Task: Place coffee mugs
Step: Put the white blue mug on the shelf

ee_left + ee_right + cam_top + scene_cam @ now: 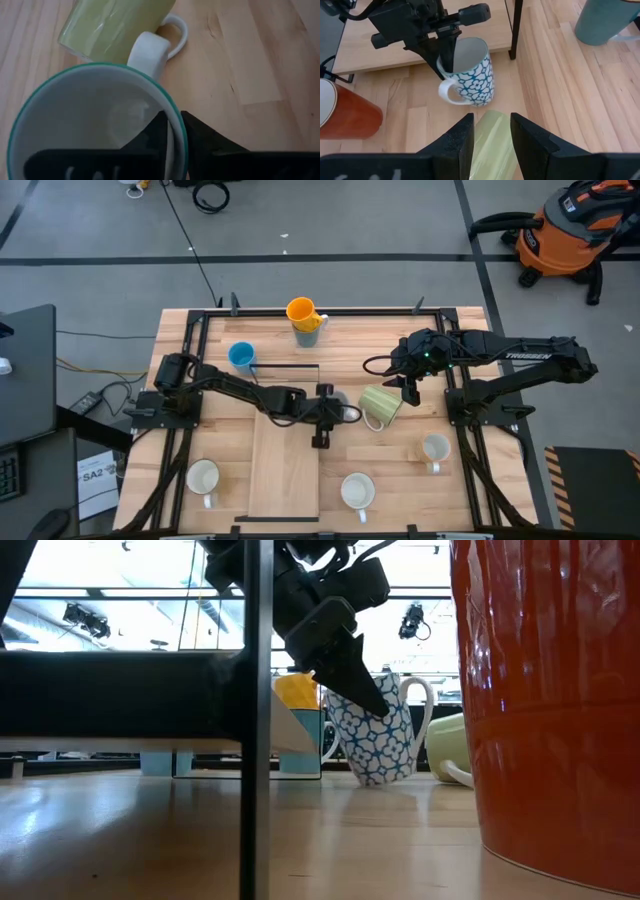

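blue-patterned white mug, pale green mug

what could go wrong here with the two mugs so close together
The left gripper pinches only the rim of the patterned mug, one finger inside. The mug could tip or slip when moved.

The green mug lies on its side right beside it, handle near the patterned mug's. A shift could knock it rolling.

The right gripper hovers open over the green mug, near the left gripper. The arms might collide.
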You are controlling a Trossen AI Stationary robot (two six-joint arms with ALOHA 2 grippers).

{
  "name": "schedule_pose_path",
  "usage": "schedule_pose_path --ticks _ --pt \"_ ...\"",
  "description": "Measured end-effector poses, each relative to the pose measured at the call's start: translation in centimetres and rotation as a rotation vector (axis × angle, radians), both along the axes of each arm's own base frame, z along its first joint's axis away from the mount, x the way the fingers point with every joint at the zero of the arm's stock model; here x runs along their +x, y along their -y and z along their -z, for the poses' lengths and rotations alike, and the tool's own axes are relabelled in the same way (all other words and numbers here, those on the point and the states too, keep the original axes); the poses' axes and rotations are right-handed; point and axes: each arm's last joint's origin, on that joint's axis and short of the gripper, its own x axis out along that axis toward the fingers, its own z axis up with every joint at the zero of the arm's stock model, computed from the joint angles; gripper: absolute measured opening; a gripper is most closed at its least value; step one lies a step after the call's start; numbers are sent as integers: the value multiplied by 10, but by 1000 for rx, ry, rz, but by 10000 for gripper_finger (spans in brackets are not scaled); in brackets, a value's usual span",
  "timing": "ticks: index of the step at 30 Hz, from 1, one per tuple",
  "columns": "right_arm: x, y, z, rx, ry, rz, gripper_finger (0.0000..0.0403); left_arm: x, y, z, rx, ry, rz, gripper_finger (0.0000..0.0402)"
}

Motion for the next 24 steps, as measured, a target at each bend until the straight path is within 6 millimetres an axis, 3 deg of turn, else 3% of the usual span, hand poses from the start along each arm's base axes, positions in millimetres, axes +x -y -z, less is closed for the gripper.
schedule_pose_path --ticks 9,17,24 --pt "0 0 0 0 0 0 133 -3 0 -10 -4 18 2 36" --pt "1 0 -1 -1 8 0 133 -23 -2 -50 -45 28 41 36" --pt "1 0 -1 -1 13 0 133 -60 -8 -89 -41 -36 37 36"
